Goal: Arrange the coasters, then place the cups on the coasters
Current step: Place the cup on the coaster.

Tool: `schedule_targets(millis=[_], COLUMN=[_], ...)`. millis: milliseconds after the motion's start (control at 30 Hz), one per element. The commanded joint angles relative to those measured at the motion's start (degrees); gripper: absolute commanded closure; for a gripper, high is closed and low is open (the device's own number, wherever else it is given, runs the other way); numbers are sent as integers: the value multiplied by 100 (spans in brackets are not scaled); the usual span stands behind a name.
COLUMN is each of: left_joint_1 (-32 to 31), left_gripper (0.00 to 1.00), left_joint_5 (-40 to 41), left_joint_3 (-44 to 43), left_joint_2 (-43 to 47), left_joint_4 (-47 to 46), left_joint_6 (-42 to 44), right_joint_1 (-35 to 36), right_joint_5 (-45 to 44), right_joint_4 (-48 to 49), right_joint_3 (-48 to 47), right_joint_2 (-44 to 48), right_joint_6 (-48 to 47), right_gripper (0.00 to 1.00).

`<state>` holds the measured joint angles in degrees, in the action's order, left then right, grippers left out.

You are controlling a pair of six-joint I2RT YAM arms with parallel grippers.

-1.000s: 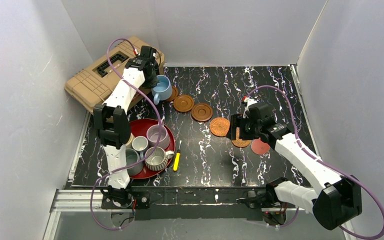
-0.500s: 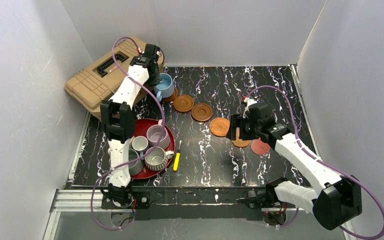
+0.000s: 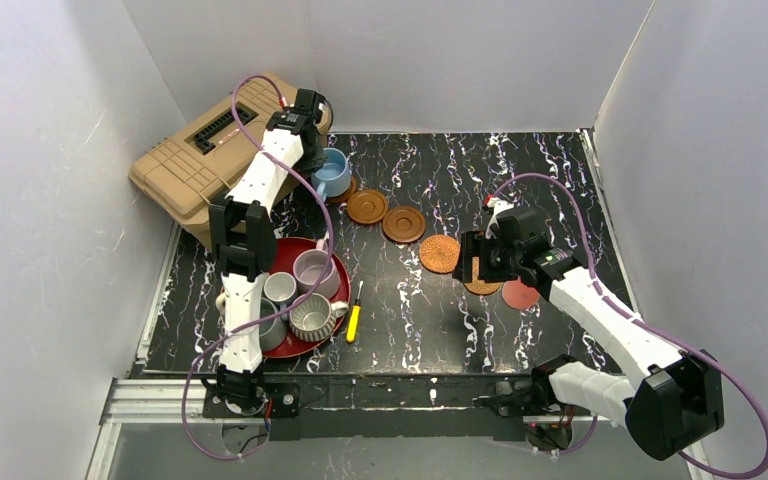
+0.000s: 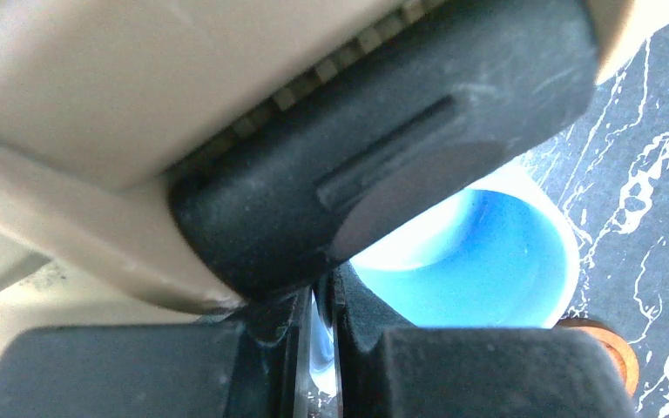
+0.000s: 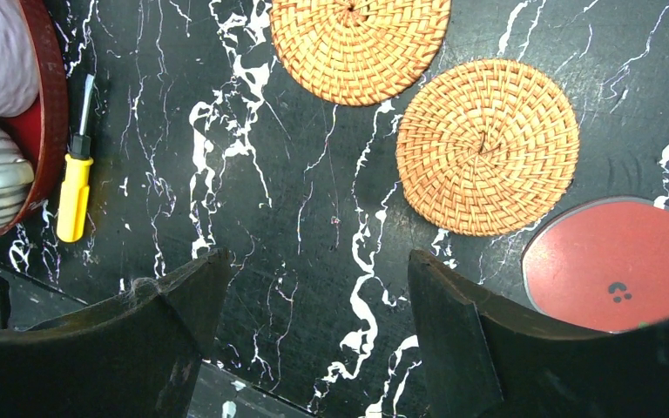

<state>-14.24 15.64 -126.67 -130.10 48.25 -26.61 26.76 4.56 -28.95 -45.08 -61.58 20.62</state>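
Note:
My left gripper is shut on the wall of the light blue cup at the back left, hard against the tan toolbox. In the left wrist view the gripper pinches the blue rim. The cup partly covers one dark brown coaster. Two more brown coasters, two woven ones and a red one run in a line to the right. My right gripper hangs open and empty over bare table beside the woven coasters.
A red tray at the front left holds the mauve, small grey, grey-green and ribbed cups. A yellow screwdriver lies beside it. The tan toolbox sits at the back left corner.
The left arm has carried the blue cup a little to the right. The right arm has not moved.

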Motion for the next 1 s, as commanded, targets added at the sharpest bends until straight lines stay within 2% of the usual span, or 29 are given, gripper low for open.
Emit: schedule_targets(millis=[0, 500, 667, 800, 967], left_joint_1=[-9, 7, 1, 0, 2], left_gripper=[100, 100, 100, 100, 100], left_joint_5=[143, 183, 248, -42, -707], left_joint_3=[-494, -624, -308, -278, -328], left_joint_2=[29, -252, 86, 350, 499], left_joint_4=[-165, -288, -606, -853, -1029], left_joint_6=[-65, -56, -44, 205, 910], right_joint_1=[27, 24, 22, 24, 25], right_joint_5=[36, 54, 46, 45, 47], right_joint_4=[67, 108, 109, 115, 118], right_joint_3=[25, 61, 60, 69, 69], right_joint_2=[84, 0, -12, -12, 1], right_joint_6=[-90, -120, -122, -107, -85], right_gripper=[17, 16, 16, 16, 16])
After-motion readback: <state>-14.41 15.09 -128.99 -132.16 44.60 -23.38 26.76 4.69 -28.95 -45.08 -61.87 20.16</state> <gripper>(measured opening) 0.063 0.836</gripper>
